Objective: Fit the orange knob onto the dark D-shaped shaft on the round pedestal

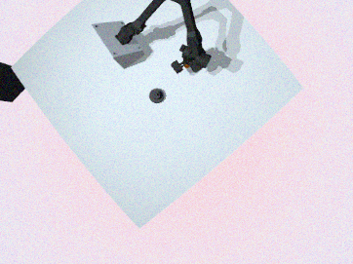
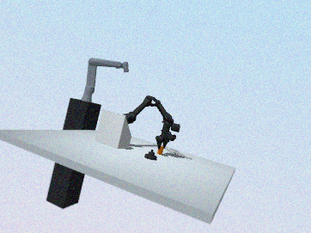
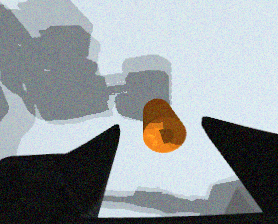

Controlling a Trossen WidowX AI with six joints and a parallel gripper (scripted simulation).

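The gripper [image 3: 161, 131] is wide open and holds nothing. From the wrist, its dark left finger sits at about eight o'clock of the orange knob [image 3: 163, 126], the right finger at about four o'clock. The knob lies on the table [image 3: 225, 60], not touched. It looks small, hard and light (maybe slippery), so squeeze its round sides

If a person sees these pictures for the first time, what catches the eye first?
The orange knob, the only bright thing, stands on the pale table between the open gripper's dark fingers, untouched. Next comes the small dark pedestal, alone near the table's middle, apart from the knob.
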